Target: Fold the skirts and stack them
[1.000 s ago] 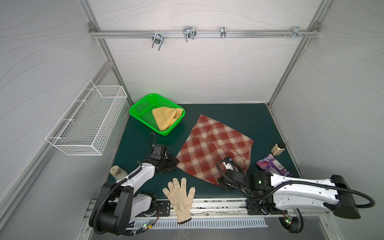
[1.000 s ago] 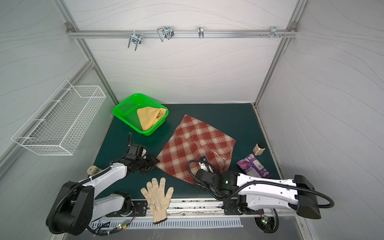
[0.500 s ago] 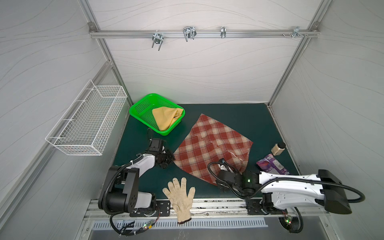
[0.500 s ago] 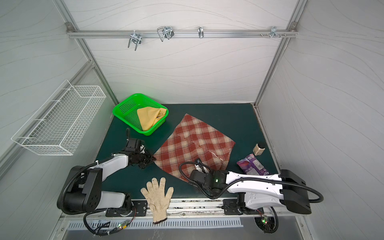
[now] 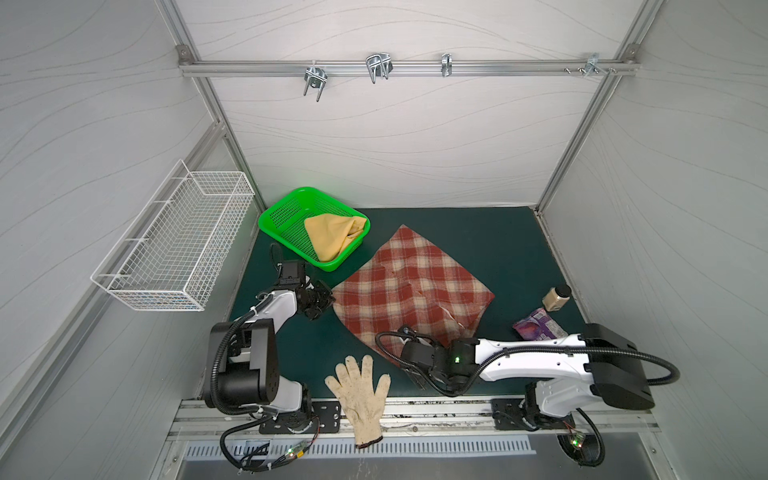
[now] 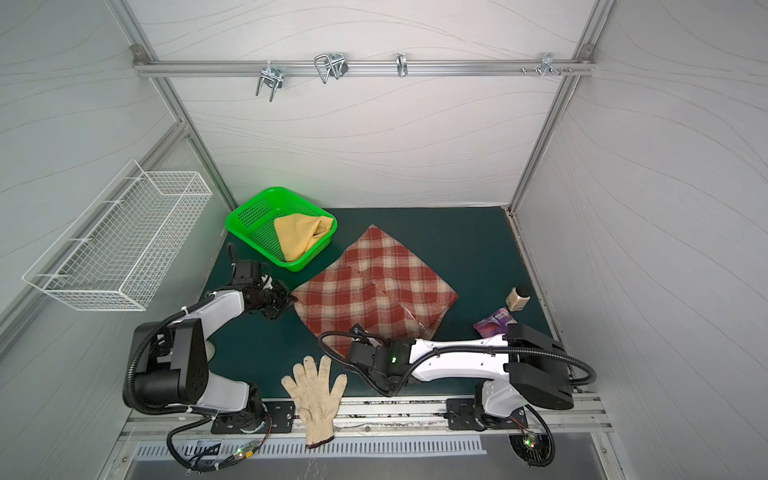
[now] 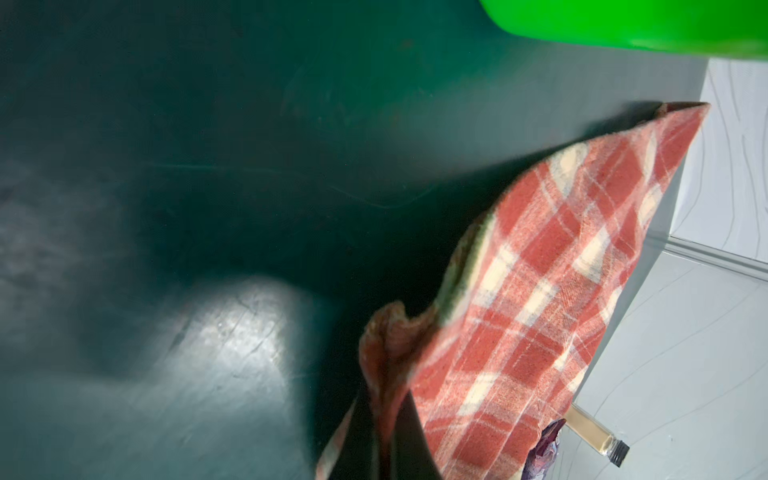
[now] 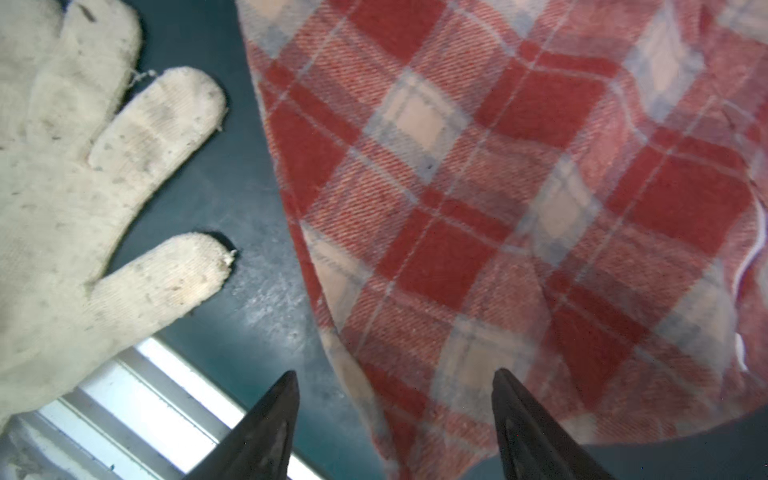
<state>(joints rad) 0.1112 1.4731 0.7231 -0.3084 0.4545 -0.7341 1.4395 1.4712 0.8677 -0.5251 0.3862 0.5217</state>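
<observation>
While the rust-red and cream plaid woolly skirt (image 5: 411,286) is spread flat just beside the bright green perforated plastic basket (image 5: 274,216), its basket-side corner is pinched in the closed left gripper (image 5: 325,297). The edge away from the basket is straddled by the right gripper (image 8: 395,380), jaws wide, nothing gripped. A crumpled mustard-yellow cloth skirt (image 5: 332,239) is seen inside the basket. Soft, light, limp cloth is expected; corners are judged the best holds.

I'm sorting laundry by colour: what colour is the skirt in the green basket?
The skirt is plain mustard-yellow, with no pattern; it shows clearest in a top view.
</observation>
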